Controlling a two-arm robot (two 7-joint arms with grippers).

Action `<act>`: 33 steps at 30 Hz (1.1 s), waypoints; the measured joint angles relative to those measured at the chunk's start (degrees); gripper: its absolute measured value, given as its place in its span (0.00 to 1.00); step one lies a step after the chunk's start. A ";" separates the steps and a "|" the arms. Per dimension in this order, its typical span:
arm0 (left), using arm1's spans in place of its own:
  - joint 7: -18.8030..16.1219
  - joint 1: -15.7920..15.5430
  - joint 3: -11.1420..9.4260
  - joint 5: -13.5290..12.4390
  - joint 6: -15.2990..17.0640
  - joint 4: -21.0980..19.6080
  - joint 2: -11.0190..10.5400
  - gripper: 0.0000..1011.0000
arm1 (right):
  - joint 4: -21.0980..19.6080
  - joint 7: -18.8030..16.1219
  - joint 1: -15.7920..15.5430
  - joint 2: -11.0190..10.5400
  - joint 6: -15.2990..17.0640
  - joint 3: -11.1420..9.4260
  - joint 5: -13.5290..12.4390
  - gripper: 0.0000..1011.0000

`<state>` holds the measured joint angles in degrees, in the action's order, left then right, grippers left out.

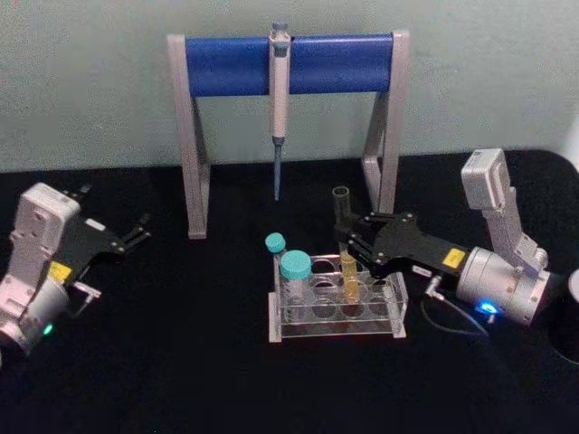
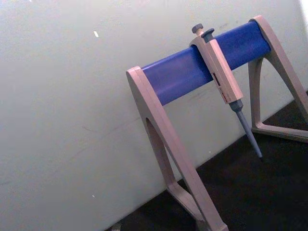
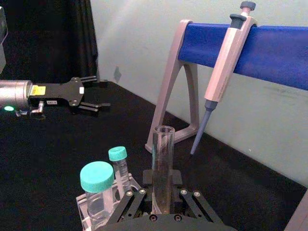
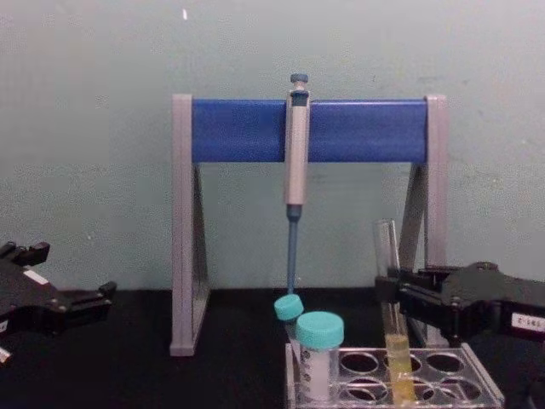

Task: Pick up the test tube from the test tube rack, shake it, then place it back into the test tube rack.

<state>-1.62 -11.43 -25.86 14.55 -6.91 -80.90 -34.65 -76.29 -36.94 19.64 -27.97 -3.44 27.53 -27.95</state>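
Note:
The test tube (image 1: 342, 210), clear and uncapped with yellow liquid low down, stands slightly tilted in the back row of the clear test tube rack (image 1: 395, 315) at the table's centre. Its lower end is still in a rack hole (image 4: 400, 379). My right gripper (image 1: 349, 242) reaches in from the right and is shut on the tube's middle; in the right wrist view the tube (image 3: 162, 163) rises between the fingers (image 3: 129, 199). My left gripper (image 1: 142, 229) rests open at the far left, well away from the rack.
A wide teal-capped vial (image 1: 296, 268) and a thin teal-capped tube (image 1: 275, 244) stand at the rack's left end. Behind the rack stands the grey-and-blue pipette stand (image 1: 226, 63) with a pipette (image 1: 280, 99) hanging tip down. The black table (image 1: 181, 362) spreads around.

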 joint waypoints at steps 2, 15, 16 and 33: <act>0.00 0.00 0.00 0.00 0.00 0.00 0.00 0.99 | 0.00 -0.01 0.00 0.00 0.00 -0.01 0.00 0.23; 0.00 0.00 0.00 0.00 0.00 0.00 0.00 0.99 | 0.00 -0.03 -0.01 0.00 -0.02 -0.03 0.00 0.34; 0.00 0.00 0.00 0.00 0.00 0.00 0.00 0.99 | 0.00 -0.03 0.00 0.00 -0.02 -0.03 0.00 0.34; 0.00 0.00 0.00 0.00 0.00 0.00 0.00 0.99 | 0.00 -0.03 -0.01 0.00 -0.04 -0.03 -0.04 0.88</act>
<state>-1.62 -11.43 -25.86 14.55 -6.91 -80.90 -34.65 -76.29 -36.97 19.64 -27.98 -3.48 27.50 -27.99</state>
